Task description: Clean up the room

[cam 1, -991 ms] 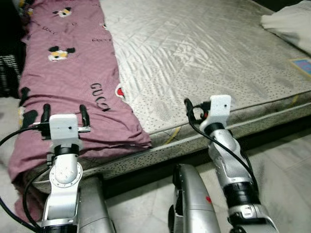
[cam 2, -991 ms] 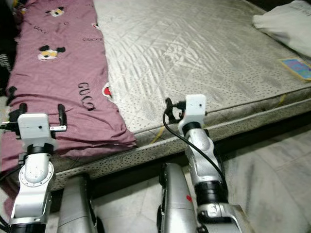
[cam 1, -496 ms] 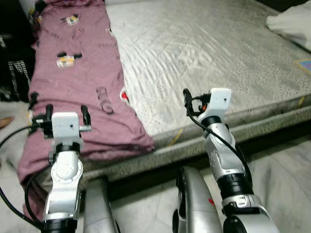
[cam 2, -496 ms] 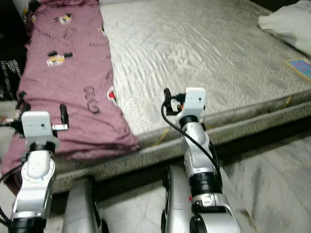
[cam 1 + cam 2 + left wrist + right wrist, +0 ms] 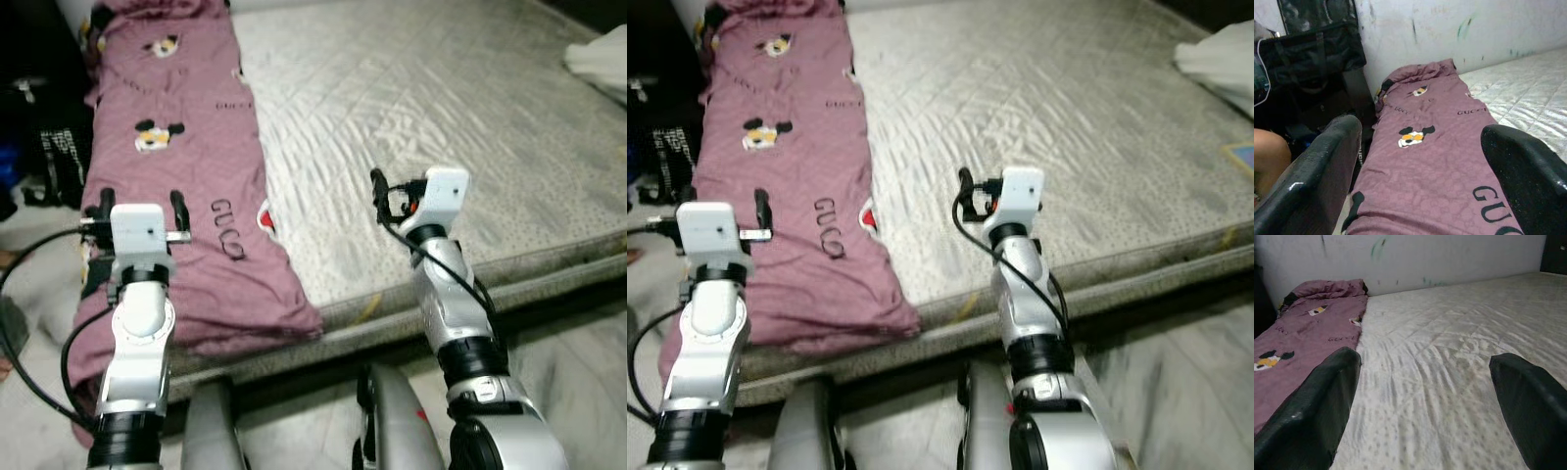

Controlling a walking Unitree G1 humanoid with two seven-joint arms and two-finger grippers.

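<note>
A bare quilted mattress [image 5: 441, 127] spreads ahead of both grippers, its near edge running just below them. Along its left side lies a long maroon blanket [image 5: 186, 186] printed with cartoon faces and lettering, folded into a strip that reaches from the far wall down to the near edge, where one corner droops over the side. This blanket looks like the likeliest thing for tidying.

The left gripper [image 5: 137, 208] hangs directly over the blanket's near end, its two black fingers [image 5: 1317, 171] spread wide with nothing between them; the lettered cloth sits just below and ahead of them. The right gripper [image 5: 1425, 401] hovers over bare mattress, the blanket off to its left, fingers likewise parted and empty.

Far off to the right gripper's right, a pale crumpled cloth [image 5: 600, 61] rests on the mattress. Beyond the left gripper's left side stand dark bags [image 5: 1312, 54] against the wall, and part of a person's limb [image 5: 1268, 156] shows low beside that gripper.

The main risk appears to be a shallow pinch: if the left fingers close on only the top layer, the folded strip would likely unroll and drag instead of lifting whole. The drooping corner could also slide the blanket off the edge if pulled toward the robot. A wide leftward swing might brush the person nearby.
</note>
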